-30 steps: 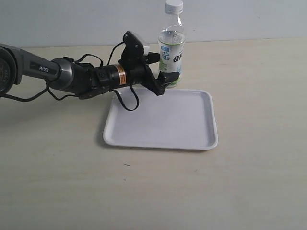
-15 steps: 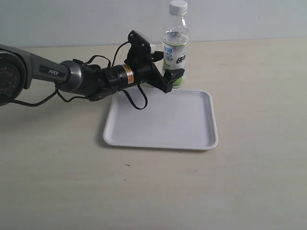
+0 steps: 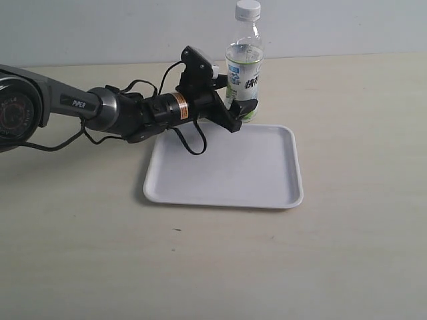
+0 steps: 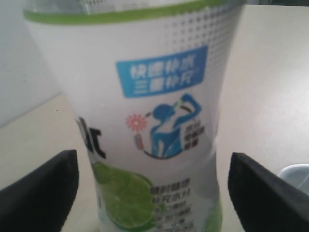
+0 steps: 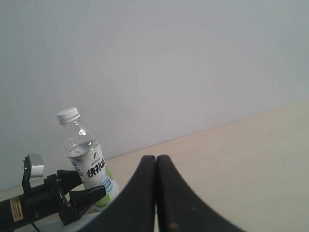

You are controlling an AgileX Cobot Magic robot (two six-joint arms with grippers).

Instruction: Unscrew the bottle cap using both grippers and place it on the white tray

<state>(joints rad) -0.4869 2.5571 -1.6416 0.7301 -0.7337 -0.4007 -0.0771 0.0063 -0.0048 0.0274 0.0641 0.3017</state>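
The bottle (image 3: 244, 70) stands upright on the table just behind the white tray (image 3: 227, 175), with its white bottle cap (image 3: 247, 9) screwed on top. My left gripper (image 3: 235, 97) is open, its two black fingers (image 4: 42, 193) either side of the bottle's lower label (image 4: 145, 121) with gaps showing on both sides. The right gripper (image 5: 156, 160) is shut with nothing in it, well away from the bottle (image 5: 91, 174), and looks toward it and the cap (image 5: 67, 116). It does not show in the exterior view.
The left arm with its looping cables (image 3: 127, 113) lies low over the table and crosses the tray's far left corner. A pale wall (image 3: 133, 27) rises behind the table. A light table surface (image 3: 347, 253) surrounds the tray.
The left arm has reached further right, so its open jaws now stand around the bottle's lower part. The bottle has shifted slightly to the right.
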